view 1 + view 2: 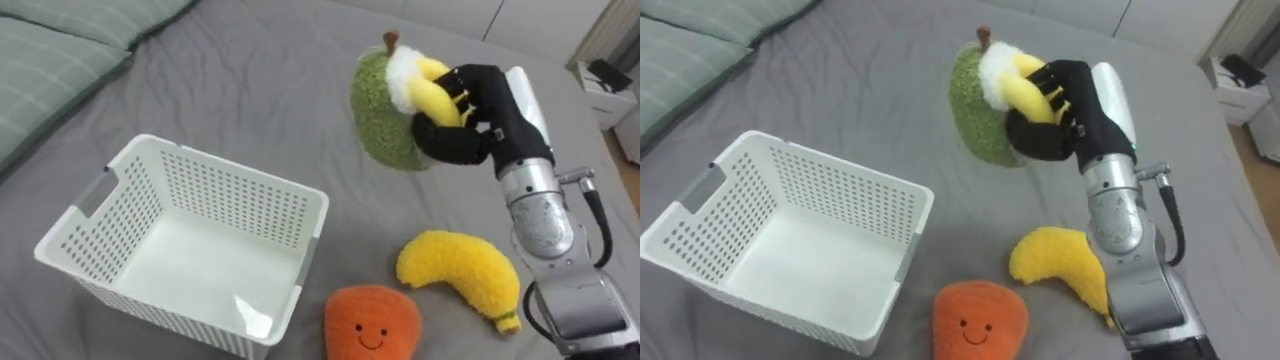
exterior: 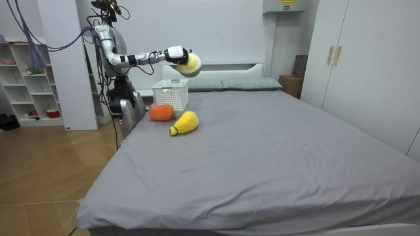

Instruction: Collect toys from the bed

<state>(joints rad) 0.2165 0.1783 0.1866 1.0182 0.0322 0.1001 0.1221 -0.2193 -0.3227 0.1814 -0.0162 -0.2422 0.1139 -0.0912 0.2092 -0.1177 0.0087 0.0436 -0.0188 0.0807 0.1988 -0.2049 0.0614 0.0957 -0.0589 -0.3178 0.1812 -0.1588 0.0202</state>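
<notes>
one green plush (image 1: 375, 120) is held upright, stem up.

right arm: is reaching forward from the lower right of the eye views, stretching out nearly straight at about shoulder height in the room view
right wrist: is turning the hand toward the robot's left, with the dark back of the hand facing up and to the right
right hand (image 1: 470, 115): is curling its fingers and thumb round a green and yellow plush toy (image 1: 385, 115), holding it in the air
body: is standing upright in the room view
</notes>
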